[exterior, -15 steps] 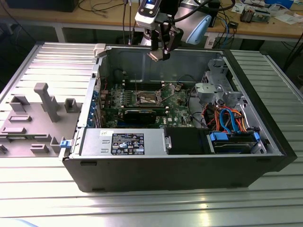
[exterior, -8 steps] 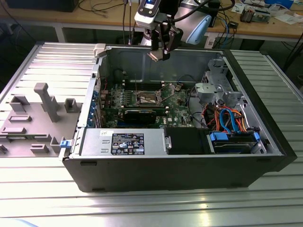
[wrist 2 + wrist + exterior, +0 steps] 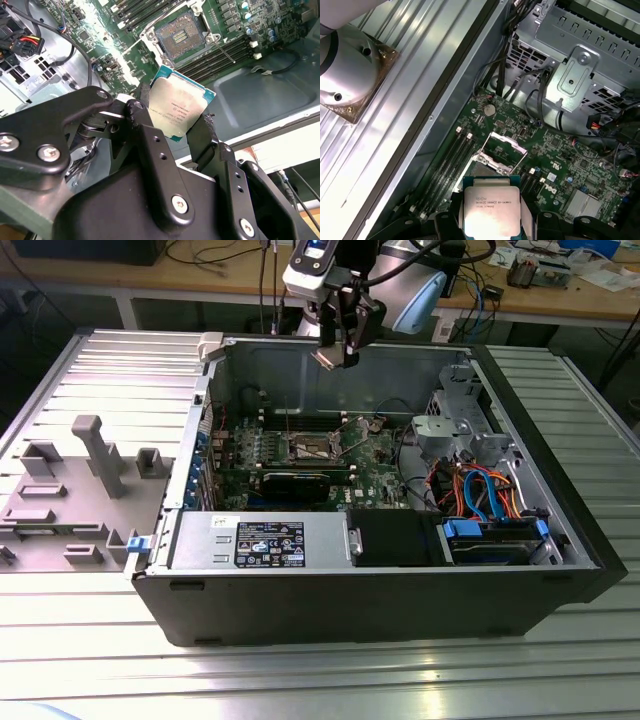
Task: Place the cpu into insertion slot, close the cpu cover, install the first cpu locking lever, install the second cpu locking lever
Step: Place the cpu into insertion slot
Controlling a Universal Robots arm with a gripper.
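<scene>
1. Gripper (image 3: 173, 116) up high, over the far wall of the case (image 3: 370, 590); fingers (image 3: 145, 120) narrow, pinching the cpu (image 3: 182, 102) by opposite edges.
2. Below: insertion slot (image 3: 177, 37) uncovered, pins bare.
3. Likely risks: tilted or offset descent bending pins; slack pinch dropping the chip.
4. Case holding motherboard (image 3: 375, 475), drive cage (image 3: 455, 425), cables (image 3: 480, 490).

Ribbed aluminium table (image 3: 320, 680), spanning the exterior view. On it: one open black computer case (image 3: 380, 605), lying on its side, centre to right of frame; one grey moulded fixture tray (image 3: 60, 510) with upright posts, left of frame, just beside the case.
</scene>
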